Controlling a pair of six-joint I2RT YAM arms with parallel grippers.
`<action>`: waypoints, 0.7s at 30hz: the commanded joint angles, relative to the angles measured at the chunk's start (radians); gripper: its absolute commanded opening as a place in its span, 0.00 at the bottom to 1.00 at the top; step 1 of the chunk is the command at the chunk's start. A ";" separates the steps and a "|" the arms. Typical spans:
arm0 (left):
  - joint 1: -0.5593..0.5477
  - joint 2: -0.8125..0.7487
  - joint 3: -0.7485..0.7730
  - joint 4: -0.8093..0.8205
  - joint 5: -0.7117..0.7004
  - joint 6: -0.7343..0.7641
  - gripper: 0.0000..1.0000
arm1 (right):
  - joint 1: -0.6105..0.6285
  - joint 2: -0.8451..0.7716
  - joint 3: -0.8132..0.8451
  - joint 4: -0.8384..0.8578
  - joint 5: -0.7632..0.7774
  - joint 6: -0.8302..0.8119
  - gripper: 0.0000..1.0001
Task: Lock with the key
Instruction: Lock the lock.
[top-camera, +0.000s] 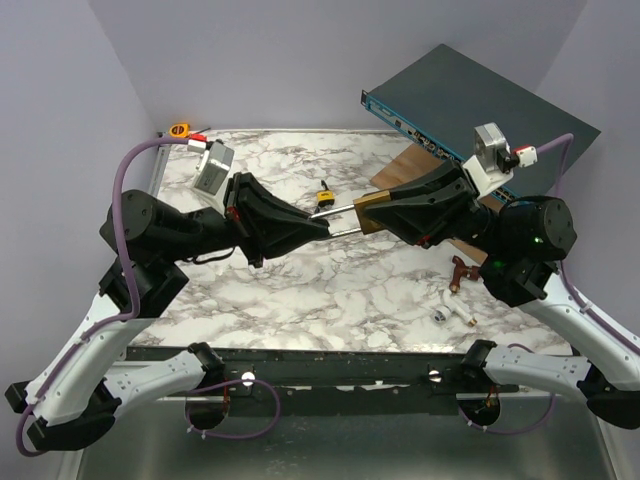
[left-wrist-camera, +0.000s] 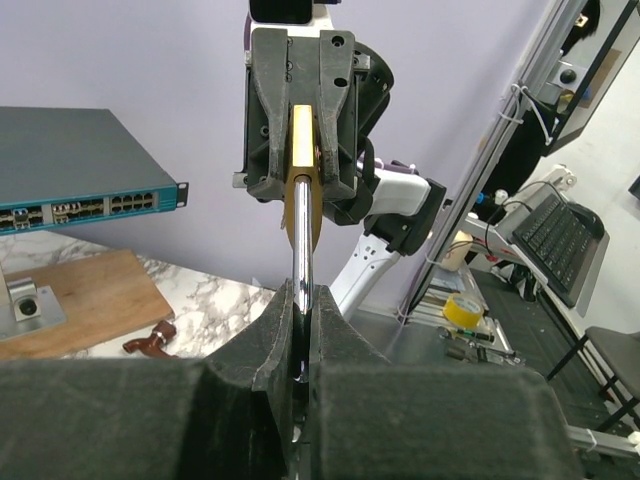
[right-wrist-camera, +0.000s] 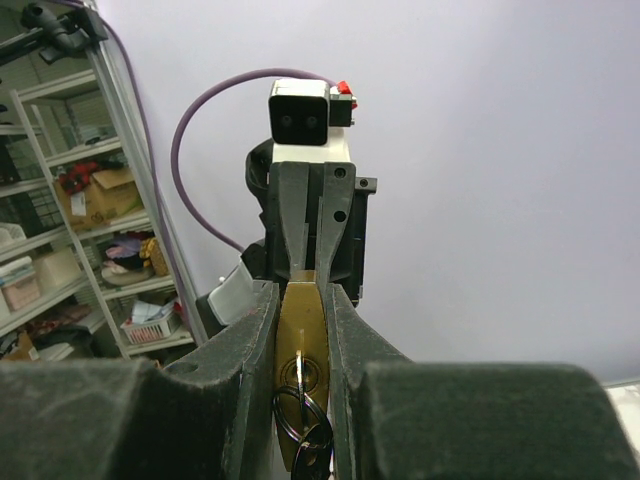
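Note:
A brass padlock (top-camera: 372, 212) with a long steel shackle (top-camera: 338, 210) is held in the air between both arms. My right gripper (top-camera: 362, 214) is shut on the brass body (right-wrist-camera: 303, 335). A key (right-wrist-camera: 299, 368) sits in the keyhole, with a dark key ring (right-wrist-camera: 303, 425) hanging from it. My left gripper (top-camera: 322, 227) is shut on the shackle (left-wrist-camera: 299, 235). In the left wrist view the right gripper (left-wrist-camera: 303, 120) grips the brass body (left-wrist-camera: 304, 150) straight ahead. My left gripper (left-wrist-camera: 300, 315) and my right gripper (right-wrist-camera: 303, 298) face each other.
A small yellow-and-black object (top-camera: 323, 190) lies on the marble table (top-camera: 300, 290) behind the lock. A copper-coloured piece (top-camera: 460, 270) and small white parts (top-camera: 448, 313) lie at right. A network switch (top-camera: 470, 105) and a wooden board (top-camera: 400, 170) stand at the back.

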 joint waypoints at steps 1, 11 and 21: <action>-0.031 0.113 0.022 0.113 -0.076 0.006 0.00 | 0.069 0.096 -0.060 -0.244 -0.115 -0.033 0.01; -0.038 0.149 0.024 0.116 -0.056 0.004 0.00 | 0.097 0.121 -0.052 -0.239 -0.109 -0.033 0.01; -0.056 0.175 0.024 0.082 -0.055 0.024 0.00 | 0.129 0.152 -0.038 -0.244 -0.100 -0.038 0.01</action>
